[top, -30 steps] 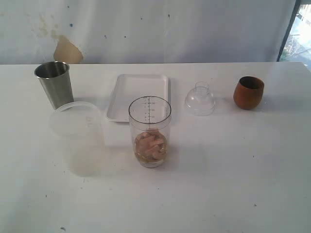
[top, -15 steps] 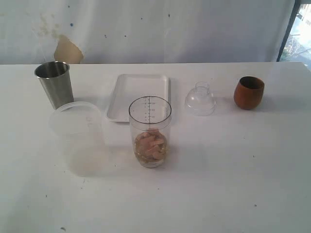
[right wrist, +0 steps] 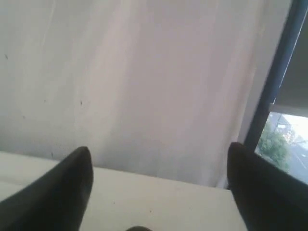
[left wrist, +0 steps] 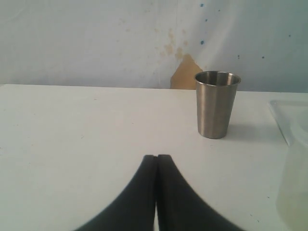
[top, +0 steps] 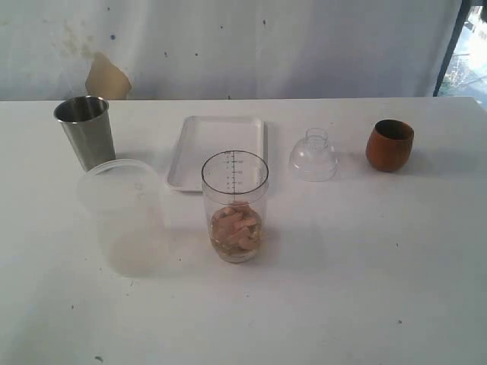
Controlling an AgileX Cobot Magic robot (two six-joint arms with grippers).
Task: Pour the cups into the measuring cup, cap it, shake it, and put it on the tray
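One steel tumbler [top: 85,131], one brown wooden cup [top: 389,144], one tall clear graduated measuring cup [top: 234,205], one clear dome cap [top: 313,155], one white rectangular tray [top: 217,150], one frosted plastic tub [top: 122,217].

The tapered shiny steel tumbler [top: 85,131] is hemmed on its near side by the wide frosted plastic tub [top: 122,217]; the rounded brown wooden cup [top: 389,144] is surrounded by open white worktop [top: 365,258].

Frosted translucent tub [top: 122,217] — upright on the white table [top: 365,266], left side. Stained white wall [top: 304,46] behind — brown patch [top: 106,78] upper left.
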